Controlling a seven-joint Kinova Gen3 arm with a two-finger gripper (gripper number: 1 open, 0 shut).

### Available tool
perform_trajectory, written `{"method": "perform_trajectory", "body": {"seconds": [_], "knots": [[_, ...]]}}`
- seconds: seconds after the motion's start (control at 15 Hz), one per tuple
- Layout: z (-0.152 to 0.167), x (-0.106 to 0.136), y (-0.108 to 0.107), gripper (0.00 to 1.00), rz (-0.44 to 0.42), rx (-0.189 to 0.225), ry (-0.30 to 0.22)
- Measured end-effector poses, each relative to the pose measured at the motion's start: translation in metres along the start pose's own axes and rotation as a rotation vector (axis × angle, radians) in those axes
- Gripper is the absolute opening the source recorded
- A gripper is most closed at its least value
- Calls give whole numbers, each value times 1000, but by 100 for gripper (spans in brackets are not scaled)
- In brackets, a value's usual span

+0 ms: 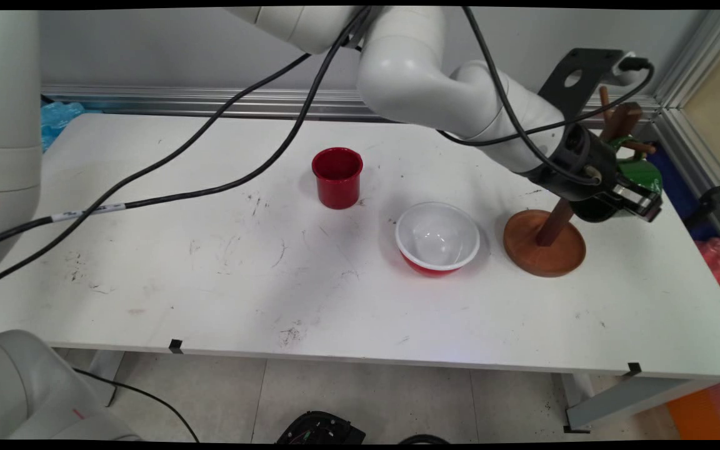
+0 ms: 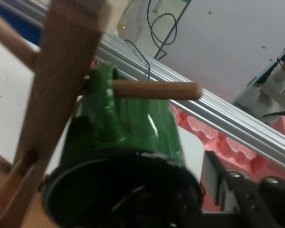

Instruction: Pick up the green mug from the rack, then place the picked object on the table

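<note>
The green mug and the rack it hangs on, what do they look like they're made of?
The green mug looks like glazed ceramic or glossy plastic: smooth, with bright streaks of reflected light; which one, I can't tell. The rack looks like wood: matte reddish-brown round base, post and plain dowel pegs.

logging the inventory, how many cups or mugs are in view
2: a red plastic cup stands upright at the table's middle rear; a green mug hangs on the wooden mug tree at right, by the gripper.

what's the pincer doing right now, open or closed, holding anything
Pincer: at the green mug that hangs on a peg of the wooden mug tree; it is shut; whether it holds the mug cannot be told.
</note>
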Motion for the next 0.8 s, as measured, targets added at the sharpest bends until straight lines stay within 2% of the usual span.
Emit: {"method": "perform_trajectory", "body": {"seconds": [0.8], "knots": [[-8,-2,-2,0,-2,0,26]]}}
